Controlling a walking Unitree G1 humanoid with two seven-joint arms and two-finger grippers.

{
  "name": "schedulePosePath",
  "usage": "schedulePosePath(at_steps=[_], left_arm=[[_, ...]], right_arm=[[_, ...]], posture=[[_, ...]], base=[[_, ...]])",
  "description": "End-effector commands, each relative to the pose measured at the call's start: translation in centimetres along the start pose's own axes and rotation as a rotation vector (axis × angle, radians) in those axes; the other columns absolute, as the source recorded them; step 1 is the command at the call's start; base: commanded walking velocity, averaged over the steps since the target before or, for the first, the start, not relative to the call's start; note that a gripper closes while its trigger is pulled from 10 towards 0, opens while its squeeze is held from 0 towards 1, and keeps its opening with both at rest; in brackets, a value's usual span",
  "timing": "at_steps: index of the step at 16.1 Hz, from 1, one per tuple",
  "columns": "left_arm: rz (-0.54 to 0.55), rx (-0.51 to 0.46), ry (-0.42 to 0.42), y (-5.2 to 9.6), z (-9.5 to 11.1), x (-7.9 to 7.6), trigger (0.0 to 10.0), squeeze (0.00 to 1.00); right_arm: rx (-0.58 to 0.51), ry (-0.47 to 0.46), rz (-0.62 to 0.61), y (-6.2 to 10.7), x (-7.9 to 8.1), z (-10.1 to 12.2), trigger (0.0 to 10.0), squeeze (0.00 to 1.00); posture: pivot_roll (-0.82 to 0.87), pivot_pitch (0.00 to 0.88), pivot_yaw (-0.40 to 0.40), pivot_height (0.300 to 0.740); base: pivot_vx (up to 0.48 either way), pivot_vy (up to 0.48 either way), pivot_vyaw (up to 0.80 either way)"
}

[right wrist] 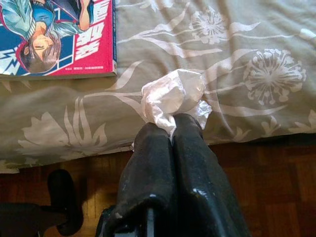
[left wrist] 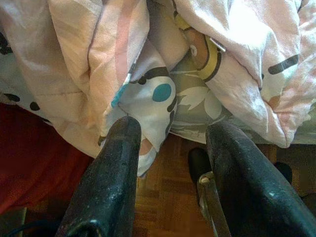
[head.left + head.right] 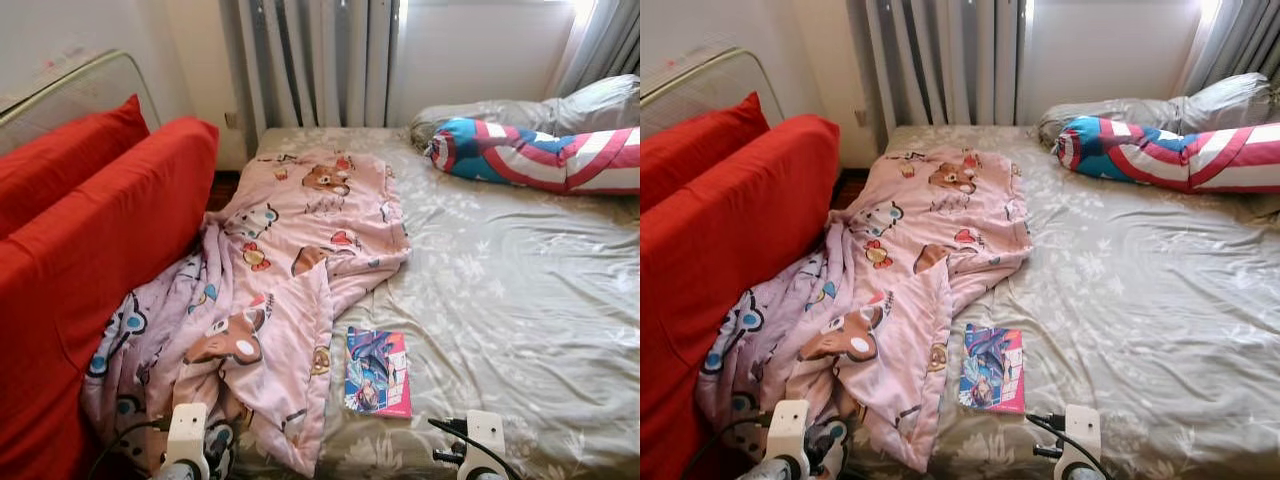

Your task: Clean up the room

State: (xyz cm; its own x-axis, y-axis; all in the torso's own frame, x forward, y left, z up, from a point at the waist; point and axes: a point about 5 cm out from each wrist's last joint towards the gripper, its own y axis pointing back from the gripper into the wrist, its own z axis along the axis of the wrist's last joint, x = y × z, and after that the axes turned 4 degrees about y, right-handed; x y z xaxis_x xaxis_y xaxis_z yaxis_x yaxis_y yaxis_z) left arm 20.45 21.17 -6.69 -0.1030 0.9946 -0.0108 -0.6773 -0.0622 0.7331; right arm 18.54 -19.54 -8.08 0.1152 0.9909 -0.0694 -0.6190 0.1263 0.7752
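Bed's (image 3: 520,300) edge: right hand (image 1: 173,129) pinches crumpled white tissue (image 1: 170,96).

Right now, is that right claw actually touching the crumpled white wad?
Touching. The right wrist view shows the right gripper shut on the crumpled white wad.

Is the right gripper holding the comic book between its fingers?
No, the right gripper is shut on a crumpled white wrapper, while the comic book lies apart on the bed sheet.
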Motion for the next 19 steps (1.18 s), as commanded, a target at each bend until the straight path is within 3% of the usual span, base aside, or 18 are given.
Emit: schedulePosePath(at_steps=[1, 12, 19], left_arm=[[0.008, 0.036, 0.000, 0.1, -0.8, -0.1, 10.0, 0.00], [0.009, 0.086, 0.013, 0.5, -2.9, -1.1, 10.0, 0.00], [0.010, 0.084, 0.013, 0.5, -2.7, -0.9, 10.0, 0.00]], right_arm=[[0.011, 0.018, -0.002, 0.0, 0.0, -0.2, 10.0, 0.00], [0.048, 0.007, -0.006, 0.2, 0.0, -1.1, 10.0, 0.00], [0.063, 0.010, -0.003, 0.3, 0.1, -1.4, 10.0, 0.00]], posture=[[-0.03, 0.000, 0.030, 0.740], [-0.02, 0.000, 0.041, 0.740], [-0.02, 0.005, 0.046, 0.740]], base=[[0.000, 0.000, 0.00], [0.000, 0.000, 0.00], [0.000, 0.000, 0.00]])
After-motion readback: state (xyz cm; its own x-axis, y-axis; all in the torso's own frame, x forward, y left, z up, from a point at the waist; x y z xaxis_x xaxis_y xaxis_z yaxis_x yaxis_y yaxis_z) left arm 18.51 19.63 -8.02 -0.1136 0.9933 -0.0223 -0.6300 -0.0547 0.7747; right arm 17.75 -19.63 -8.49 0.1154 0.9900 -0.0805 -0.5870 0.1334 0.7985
